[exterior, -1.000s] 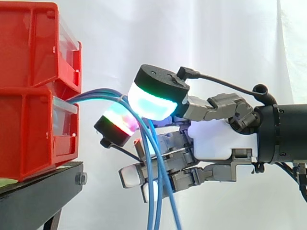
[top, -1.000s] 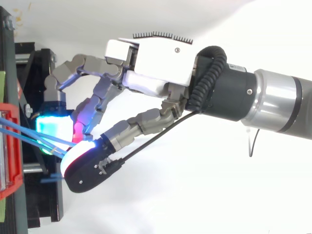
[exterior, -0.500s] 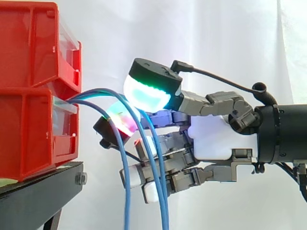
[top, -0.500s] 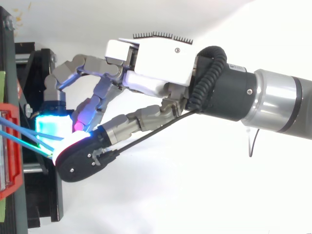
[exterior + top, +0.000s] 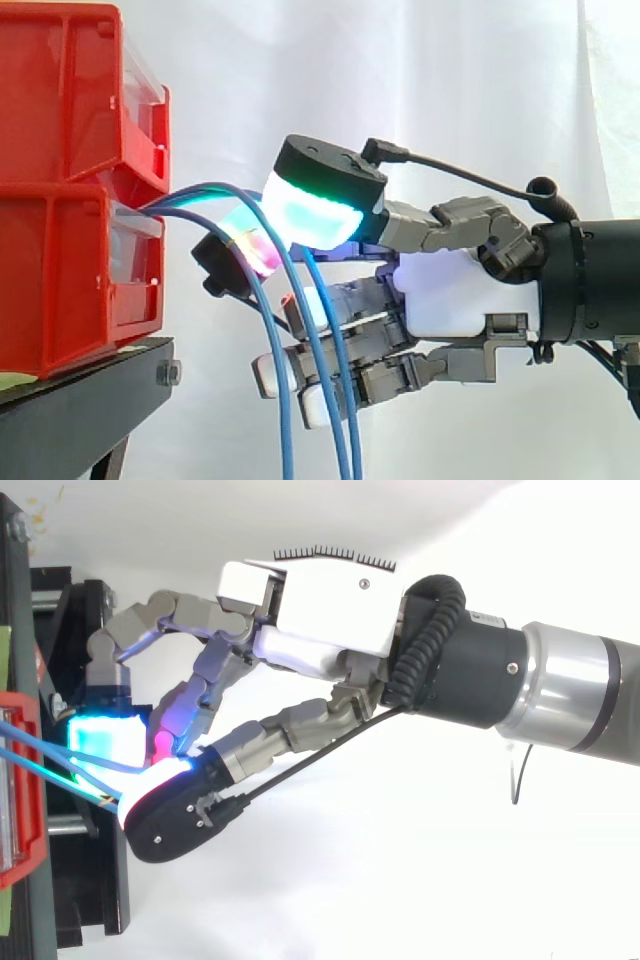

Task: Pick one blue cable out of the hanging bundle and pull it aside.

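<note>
Hand (image 5: 450, 290) reaches left, thumb and a finger pad pinched on blue cables (image 5: 283, 400) just right of red bin (image 5: 60, 270). Cables arc out of bin into hand, then hang straight down; pull likely goes right.

blue cable (image 5: 285, 430) parted leftward from bundle (image 5: 321, 372)

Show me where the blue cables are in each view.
Side view: the blue cables arc out of the red bin at left, then hang to the bottom edge.
Top view: the cables run from the red bin at the left edge to the hand.
Shared landmark: the red bin.
</note>
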Action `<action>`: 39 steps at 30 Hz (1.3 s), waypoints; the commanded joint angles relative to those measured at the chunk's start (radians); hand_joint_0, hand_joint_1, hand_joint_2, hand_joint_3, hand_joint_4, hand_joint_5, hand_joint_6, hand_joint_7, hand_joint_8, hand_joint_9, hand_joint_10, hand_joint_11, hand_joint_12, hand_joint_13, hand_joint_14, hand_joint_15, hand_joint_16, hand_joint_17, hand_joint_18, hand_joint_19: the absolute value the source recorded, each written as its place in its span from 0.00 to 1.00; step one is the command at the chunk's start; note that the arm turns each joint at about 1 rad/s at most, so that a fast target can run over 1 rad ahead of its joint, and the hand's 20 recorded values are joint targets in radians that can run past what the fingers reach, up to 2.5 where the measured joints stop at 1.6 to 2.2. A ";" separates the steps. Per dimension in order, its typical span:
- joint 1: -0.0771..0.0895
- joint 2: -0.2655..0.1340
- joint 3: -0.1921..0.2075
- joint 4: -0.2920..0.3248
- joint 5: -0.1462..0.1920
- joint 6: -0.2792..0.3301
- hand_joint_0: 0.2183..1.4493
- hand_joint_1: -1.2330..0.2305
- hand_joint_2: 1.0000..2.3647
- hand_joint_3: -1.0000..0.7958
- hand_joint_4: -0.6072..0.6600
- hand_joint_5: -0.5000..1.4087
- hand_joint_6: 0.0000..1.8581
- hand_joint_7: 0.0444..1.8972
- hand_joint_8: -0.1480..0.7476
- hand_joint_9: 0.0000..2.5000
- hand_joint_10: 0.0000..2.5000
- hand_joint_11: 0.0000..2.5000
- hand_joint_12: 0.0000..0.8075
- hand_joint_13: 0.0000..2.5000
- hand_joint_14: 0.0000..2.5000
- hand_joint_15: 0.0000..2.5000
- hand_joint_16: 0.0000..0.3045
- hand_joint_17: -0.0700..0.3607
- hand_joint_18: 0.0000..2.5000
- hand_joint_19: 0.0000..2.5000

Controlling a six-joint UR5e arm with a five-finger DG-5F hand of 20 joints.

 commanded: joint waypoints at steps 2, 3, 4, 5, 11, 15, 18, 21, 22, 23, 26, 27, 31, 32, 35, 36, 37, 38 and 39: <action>0.000 0.000 0.000 -0.005 0.000 0.006 0.40 0.18 0.00 0.28 0.30 0.18 0.50 0.43 0.45 0.50 0.01 0.26 0.38 0.39 0.01 0.25 0.13 0.37 0.34 0.24; -0.002 0.000 0.000 -0.006 0.000 0.008 0.38 0.17 0.00 0.28 0.33 0.19 0.50 0.44 0.45 0.50 0.01 0.26 0.38 0.39 0.01 0.25 0.13 0.37 0.34 0.25; 0.000 0.000 0.000 -0.006 0.000 0.008 0.35 0.15 0.00 0.28 0.36 0.19 0.50 0.45 0.45 0.50 0.01 0.26 0.38 0.40 0.01 0.26 0.13 0.36 0.34 0.25; -0.002 0.000 0.000 -0.009 0.000 0.008 0.32 0.14 0.00 0.28 0.37 0.19 0.50 0.45 0.45 0.50 0.01 0.26 0.38 0.40 0.01 0.26 0.13 0.37 0.34 0.25; -0.003 0.000 0.000 -0.020 0.000 0.009 0.19 0.31 0.00 0.28 0.41 0.20 0.50 0.43 0.49 0.52 0.01 0.26 0.45 0.42 0.01 0.27 0.17 0.43 0.36 0.26; -0.002 0.000 0.000 -0.028 0.000 0.009 0.21 0.43 0.00 0.28 0.40 0.20 0.49 0.45 0.48 0.54 0.01 0.26 0.44 0.42 0.01 0.28 0.17 0.43 0.36 0.28; -0.003 0.000 0.000 -0.028 0.000 0.009 0.24 0.43 0.00 0.28 0.40 0.20 0.49 0.47 0.48 0.54 0.01 0.27 0.43 0.42 0.01 0.29 0.16 0.41 0.35 0.28; -0.003 0.000 0.000 -0.029 0.000 0.009 0.26 0.41 0.00 0.28 0.40 0.20 0.49 0.48 0.48 0.54 0.01 0.27 0.42 0.42 0.01 0.29 0.15 0.40 0.34 0.29; -0.002 0.000 0.000 -0.029 0.000 0.009 0.27 0.39 0.00 0.30 0.41 0.20 0.49 0.48 0.48 0.54 0.01 0.27 0.42 0.41 0.01 0.29 0.15 0.40 0.34 0.29; -0.003 0.001 0.000 -0.029 0.000 0.009 0.27 0.39 0.00 0.31 0.41 0.19 0.49 0.48 0.48 0.54 0.01 0.27 0.42 0.41 0.01 0.29 0.15 0.40 0.34 0.29; -0.003 0.001 0.000 -0.034 0.000 0.014 0.27 0.37 0.00 0.33 0.42 0.19 0.48 0.49 0.48 0.54 0.01 0.27 0.42 0.42 0.01 0.29 0.15 0.40 0.34 0.29; -0.003 0.000 0.000 -0.035 0.000 0.014 0.28 0.36 0.01 0.34 0.42 0.19 0.48 0.48 0.48 0.54 0.01 0.27 0.42 0.42 0.01 0.29 0.15 0.40 0.34 0.29; -0.002 0.001 0.000 -0.048 -0.008 0.014 0.29 0.33 0.01 0.40 0.41 0.20 0.49 0.50 0.49 0.55 0.01 0.28 0.43 0.42 0.01 0.29 0.15 0.40 0.35 0.29; -0.002 0.001 0.000 -0.049 -0.011 0.014 0.29 0.32 0.01 0.42 0.41 0.20 0.49 0.51 0.49 0.55 0.01 0.27 0.43 0.42 0.01 0.29 0.15 0.40 0.35 0.28; -0.002 0.001 0.000 -0.054 -0.014 0.015 0.29 0.29 0.01 0.45 0.42 0.20 0.48 0.52 0.49 0.56 0.01 0.27 0.42 0.42 0.01 0.29 0.15 0.41 0.36 0.28; -0.003 0.001 0.000 -0.055 -0.015 0.015 0.30 0.27 0.02 0.46 0.42 0.20 0.48 0.53 0.48 0.56 0.01 0.28 0.41 0.41 0.01 0.29 0.14 0.39 0.35 0.28; -0.002 0.001 0.000 -0.057 -0.017 0.015 0.30 0.27 0.02 0.47 0.42 0.20 0.48 0.55 0.48 0.56 0.01 0.28 0.41 0.41 0.01 0.28 0.14 0.39 0.34 0.27; -0.003 0.001 0.000 -0.058 -0.017 0.015 0.31 0.26 0.02 0.49 0.41 0.20 0.48 0.55 0.48 0.56 0.01 0.28 0.41 0.41 0.01 0.29 0.14 0.39 0.34 0.27; -0.003 0.001 0.000 -0.061 -0.017 0.015 0.31 0.25 0.02 0.50 0.40 0.21 0.49 0.56 0.47 0.56 0.01 0.28 0.40 0.41 0.01 0.28 0.14 0.39 0.34 0.27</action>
